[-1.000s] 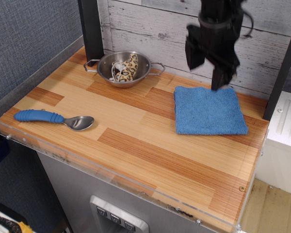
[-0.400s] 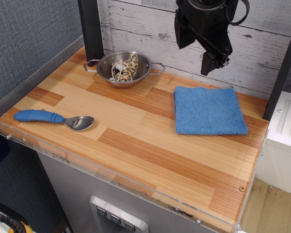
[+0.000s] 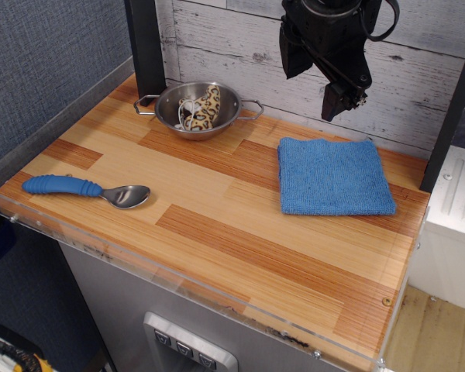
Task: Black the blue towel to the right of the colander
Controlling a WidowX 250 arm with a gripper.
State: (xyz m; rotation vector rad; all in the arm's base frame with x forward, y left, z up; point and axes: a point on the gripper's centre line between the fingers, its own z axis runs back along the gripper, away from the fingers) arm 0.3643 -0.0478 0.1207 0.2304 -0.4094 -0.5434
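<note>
Blue towel [image 3: 335, 177] lies flat on the table [image 3: 217, 232], to the right of the colander [image 3: 199, 108] and apart from it. Placement looks done. Tool [image 3: 325, 66] hangs high over the towel's back edge, jaws apart, holding nothing. The step in hand appears to be the retreat: best taken straight up, without snagging the terry pile. Back wall stands close behind; dark post near at right. Open room lies forward and left, apart from the spoon [image 3: 85, 188].
</note>
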